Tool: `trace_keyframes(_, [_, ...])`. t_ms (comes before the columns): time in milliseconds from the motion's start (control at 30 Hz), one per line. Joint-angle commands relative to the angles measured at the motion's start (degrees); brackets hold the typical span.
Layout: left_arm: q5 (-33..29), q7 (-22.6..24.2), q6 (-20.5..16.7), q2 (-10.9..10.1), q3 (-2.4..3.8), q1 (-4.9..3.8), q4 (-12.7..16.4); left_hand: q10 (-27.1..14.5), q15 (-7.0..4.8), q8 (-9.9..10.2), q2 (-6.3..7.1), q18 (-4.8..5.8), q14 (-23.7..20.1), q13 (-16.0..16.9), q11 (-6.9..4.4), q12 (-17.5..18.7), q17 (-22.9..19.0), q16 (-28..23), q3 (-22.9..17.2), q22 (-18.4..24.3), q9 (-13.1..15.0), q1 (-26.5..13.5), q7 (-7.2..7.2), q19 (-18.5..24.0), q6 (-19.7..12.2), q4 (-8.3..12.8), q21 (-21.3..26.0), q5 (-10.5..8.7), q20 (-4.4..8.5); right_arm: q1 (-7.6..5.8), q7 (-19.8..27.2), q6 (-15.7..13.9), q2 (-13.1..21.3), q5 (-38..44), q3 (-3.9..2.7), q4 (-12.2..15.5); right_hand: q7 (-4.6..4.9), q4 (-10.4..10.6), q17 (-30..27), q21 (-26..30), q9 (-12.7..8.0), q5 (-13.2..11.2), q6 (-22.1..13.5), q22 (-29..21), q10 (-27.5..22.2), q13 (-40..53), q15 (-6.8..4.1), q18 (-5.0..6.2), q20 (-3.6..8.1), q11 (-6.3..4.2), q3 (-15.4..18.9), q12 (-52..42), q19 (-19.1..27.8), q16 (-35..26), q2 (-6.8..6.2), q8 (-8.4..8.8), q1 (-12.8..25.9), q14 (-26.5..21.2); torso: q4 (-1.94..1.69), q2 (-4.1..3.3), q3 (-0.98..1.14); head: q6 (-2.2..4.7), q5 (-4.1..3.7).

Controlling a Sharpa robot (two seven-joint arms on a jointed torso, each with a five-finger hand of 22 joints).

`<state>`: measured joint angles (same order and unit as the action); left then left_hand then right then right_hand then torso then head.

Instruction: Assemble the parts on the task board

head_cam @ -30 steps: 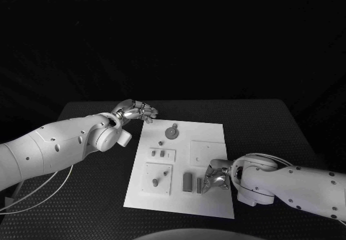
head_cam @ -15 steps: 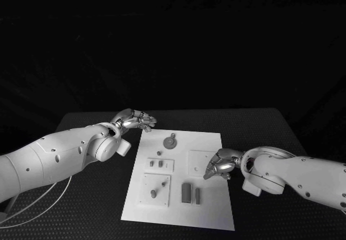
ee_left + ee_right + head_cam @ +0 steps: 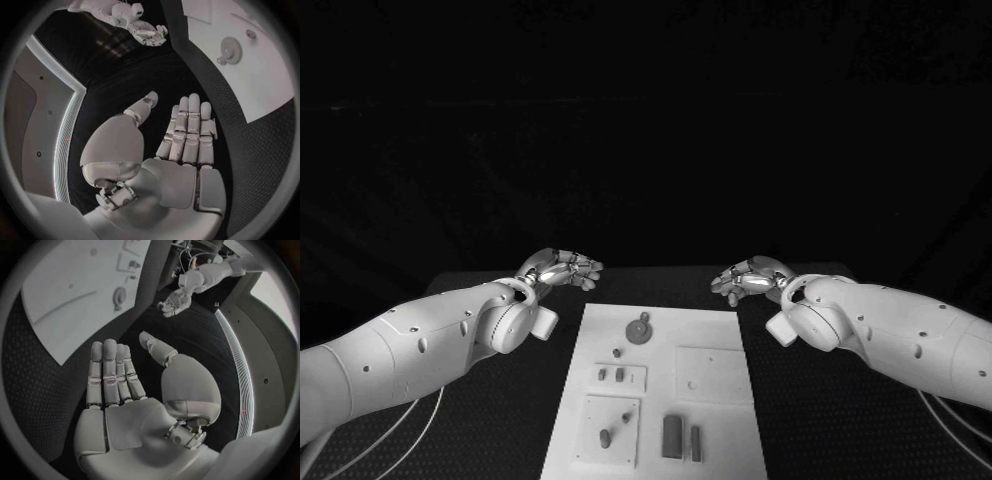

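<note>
The white task board (image 3: 664, 350) lies in the middle of the black table. On it are a round toothed part (image 3: 639, 331), two small parts (image 3: 610, 376) in a raised plate, a peg-like part (image 3: 606, 436) and two upright bars (image 3: 672, 436). My left hand (image 3: 560, 268) hovers beyond the board's far left corner. My right hand (image 3: 750, 277) hovers beyond its far right corner. In the wrist views the left hand (image 3: 181, 140) and the right hand (image 3: 119, 385) have straight, close-set fingers and hold nothing. The board (image 3: 256, 70) and the toothed part (image 3: 119, 296) lie off to the side of each palm.
A bare square plate (image 3: 715, 375) sits on the board's right half. Black table surface (image 3: 834, 420) runs along both sides of the board. Cables (image 3: 387, 440) hang beside my left arm. Each wrist view catches the other hand: the right hand (image 3: 147, 32) and the left hand (image 3: 175, 302).
The head camera has tilted, shifting the whole picture. My right hand left the bars at the board's near right and moved to the far right corner. The left hand stayed by the far left corner.
</note>
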<state>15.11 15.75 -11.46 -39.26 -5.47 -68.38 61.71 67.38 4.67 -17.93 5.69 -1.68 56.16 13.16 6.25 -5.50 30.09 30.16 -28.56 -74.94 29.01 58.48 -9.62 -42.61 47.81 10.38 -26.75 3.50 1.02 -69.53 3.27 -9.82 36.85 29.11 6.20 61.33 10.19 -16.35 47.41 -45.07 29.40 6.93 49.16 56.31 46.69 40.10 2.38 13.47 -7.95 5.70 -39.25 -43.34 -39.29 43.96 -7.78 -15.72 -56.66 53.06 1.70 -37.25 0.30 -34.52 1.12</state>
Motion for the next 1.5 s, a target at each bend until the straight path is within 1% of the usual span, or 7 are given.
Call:
trace_keyframes(33, [-5.1,3.0,2.2,0.8,0.12,-0.29,-2.1,0.3,0.22,0.0,-0.73,-0.66,-1.0,-0.1,-0.10,0.0,-0.2,-0.9,0.1,-1.0,-0.1,0.0,0.23,0.0,0.0,0.4,0.5,-0.18,-0.12,1.02,6.7,1.2,-2.0,-9.5,-1.14,-7.7,-0.56,0.0,-4.8,5.2,0.0,1.0,-1.5,-3.2,0.6,-8.4,2.19,-1.24,-1.65,1.15,0.2,7.2,2.7,-8.2,-0.15,0.27,-1.0,-1.0,0.31,1.61,-0.02,2.28,-0.03])
trace_keyframes(200, [-8.0,3.6,5.0,2.7,0.21,-0.54,-6.6,-1.9,0.98,0.8,-0.69,-0.29,-3.6,-1.0,-0.10,1.6,-0.7,-4.1,0.8,-0.7,-0.8,-1.1,0.57,1.8,-1.5,0.9,2.2,-0.35,-0.89,3.05,8.5,2.3,-4.6,-10.9,-4.24,-13.1,-1.70,-0.3,-11.1,12.4,-0.8,2.8,-3.2,-8.0,4.2,-21.5,3.51,-0.88,-3.60,1.44,4.3,18.2,4.1,-18.8,1.79,0.10,-0.6,-0.6,0.53,2.54,0.19,4.90,0.58])
trace_keyframes(567, [-11.2,4.7,6.5,4.4,0.23,-0.29,-9.5,-12.9,3.84,3.4,0.73,1.68,-15.3,-5.3,-0.17,1.9,-3.6,-12.1,1.7,1.3,-1.9,-3.5,2.31,10.2,-7.6,1.1,8.8,-0.64,-3.85,4.11,9.7,2.1,-5.7,-10.7,-5.34,-14.0,-1.56,0.1,-16.0,20.8,-2.2,3.7,-4.4,-13.8,8.1,-30.6,4.37,-0.61,-5.77,1.90,6.9,27.0,6.1,-25.3,2.46,-0.21,0.2,-1.5,0.18,3.18,0.79,6.10,1.26])
trace_keyframes(600, [-9.1,2.9,4.4,4.5,0.20,-0.41,-9.6,-67.4,-4.67,17.9,-5.69,1.68,-56.2,-13.2,-6.25,5.5,-30.1,-30.2,28.6,23.3,-29.0,-58.5,9.62,42.6,-47.8,-10.4,26.8,-3.50,-1.02,3.99,7.6,1.0,-5.5,-9.7,-5.34,-14.1,-10.19,16.3,-47.4,45.1,-29.4,-6.9,-49.2,-56.3,-46.7,-40.1,-2.38,-13.47,7.95,-5.70,39.3,43.3,39.3,-44.0,7.78,15.72,56.7,-53.1,0.37,3.07,0.56,5.96,1.14])
trace_keyframes(833, [-9.6,3.8,1.3,3.7,0.64,0.31,-6.4,-67.4,-4.67,17.9,-5.69,1.68,-56.2,-13.2,-6.25,5.5,-30.1,-30.2,28.6,34.4,-29.0,-58.5,9.62,42.6,-47.8,-10.4,26.8,-3.50,-1.02,4.39,9.0,-1.6,-4.5,-11.1,-5.40,-11.0,-10.19,16.3,-47.4,45.1,-29.4,-6.9,-49.2,-56.3,-46.7,-40.1,-2.38,-13.47,7.95,-5.70,39.3,43.3,39.3,-44.0,7.78,15.72,56.7,-53.1,-0.20,3.89,0.33,4.37,0.53])
trace_keyframes(867, [-9.7,4.1,0.4,3.4,0.76,0.52,-5.5,-67.4,-4.67,17.9,-5.69,1.68,-56.2,-13.2,-6.25,5.5,-30.1,-30.2,28.6,74.9,-29.0,-58.5,9.62,42.6,-47.8,-10.4,26.8,-3.50,-1.02,4.51,9.4,-2.4,-4.2,-11.5,-5.42,-10.1,-10.19,16.3,-47.4,45.1,-29.4,-6.9,-49.2,-56.3,-46.7,-40.1,-2.38,-13.47,7.95,-5.70,39.3,43.3,39.3,-44.0,7.78,15.72,56.7,-53.1,-0.36,4.12,0.26,3.92,0.35])
trace_keyframes(1500, [-14.5,13.0,-29.2,-4.5,4.97,7.42,24.7,-67.4,-4.67,17.9,-5.69,1.68,-56.2,-13.2,-6.25,5.5,-30.1,-30.2,28.6,74.9,-29.0,-58.5,9.62,42.6,-47.8,-10.4,26.8,-3.50,-1.02,8.56,23.7,-29.0,5.8,-26.2,-6.07,22.2,-10.19,16.3,-47.4,45.1,-29.4,-6.9,-49.2,-56.3,-46.7,-40.1,-2.38,-13.47,7.95,-5.70,39.3,43.3,39.3,-44.0,7.78,15.72,56.7,-53.1,-1.70,6.07,-0.30,0.15,-1.12])
